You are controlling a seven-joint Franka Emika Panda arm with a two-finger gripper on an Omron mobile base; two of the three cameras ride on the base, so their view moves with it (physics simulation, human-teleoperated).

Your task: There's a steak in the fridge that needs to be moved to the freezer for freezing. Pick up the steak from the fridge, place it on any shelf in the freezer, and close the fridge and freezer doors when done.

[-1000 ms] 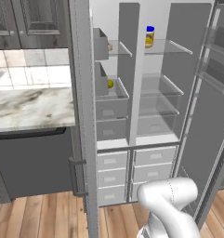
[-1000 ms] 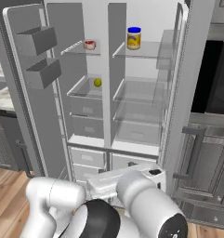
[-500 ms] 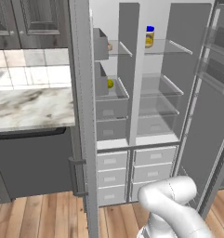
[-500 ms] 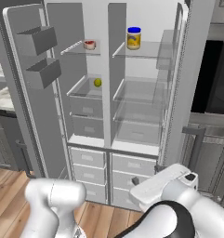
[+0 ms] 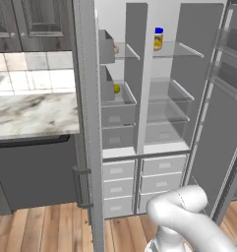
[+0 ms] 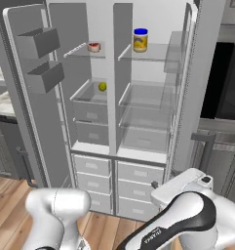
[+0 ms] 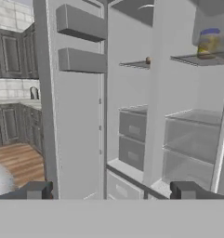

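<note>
Hand view: fingers (image 7: 39, 190) wide apart (empty).

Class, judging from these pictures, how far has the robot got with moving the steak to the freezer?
Done: both doors stand open. In hand: nothing; the gripper is open and empty, facing the shelves. Left: grasp the steak on the upper left shelf, place it on a freezer shelf, shut both doors.

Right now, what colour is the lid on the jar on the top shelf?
Blue, on a yellow jar; the right base view shows it best.
</note>
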